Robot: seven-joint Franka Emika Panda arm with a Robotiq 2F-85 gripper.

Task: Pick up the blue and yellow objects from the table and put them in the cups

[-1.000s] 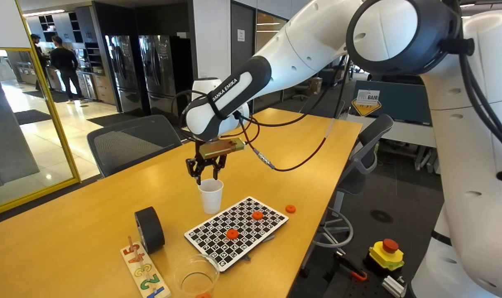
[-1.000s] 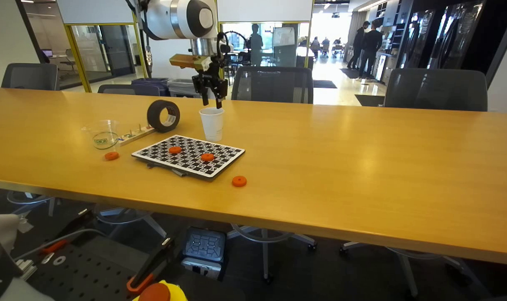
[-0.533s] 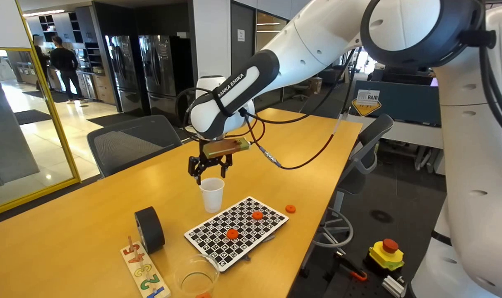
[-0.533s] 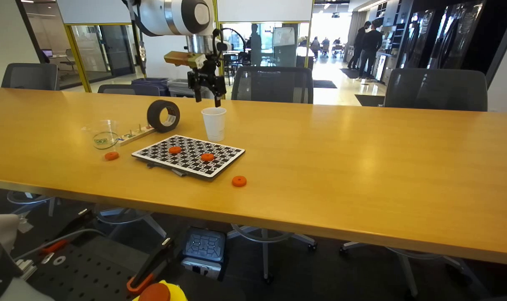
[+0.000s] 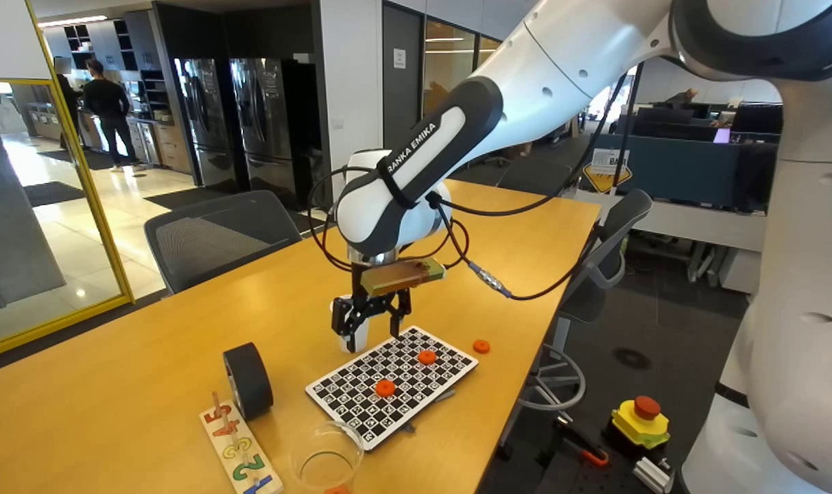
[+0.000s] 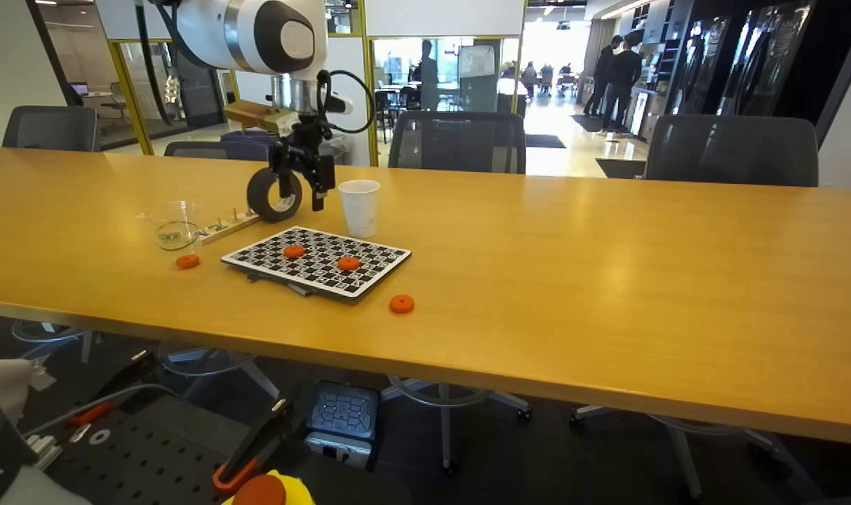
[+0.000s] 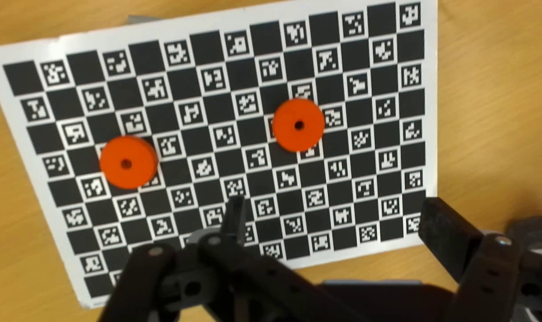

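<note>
Wrist view: the gripper (image 7: 335, 219) hangs with its jaws spread well apart and nothing between them, roughly above one long edge of the checkered board (image 7: 217, 103). That width presumably serves to straddle a disc: one orange-red disc (image 7: 299, 125) and a second disc (image 7: 128, 163) lie flat on the board, untouched, probably the task's yellow pieces. Lying flat should suit a pinch from straight above, so either may be the next pick. Just beside the board, the white paper cup (image 6: 360, 210) stands upright on the table (image 6: 607, 266), apart from the gripper, likely set close to keep each carry short. Farther out, a third disc (image 6: 401, 304) lies near one short end of the board, and a fourth disc (image 6: 187, 261) just beside the see-through plastic cup (image 6: 175, 231); I cannot tell whether those two touch. A black roll (image 5: 252, 381) stands on edge by a pegged wooden strip (image 5: 241, 446), perhaps the toy that the holed discs belong to.

Counted outward: one gripper, one board, four discs, two cups, one roll, one strip numbered one to five. No loose blue piece shows; the white cup's inside is hidden, so one could be in there.
</note>
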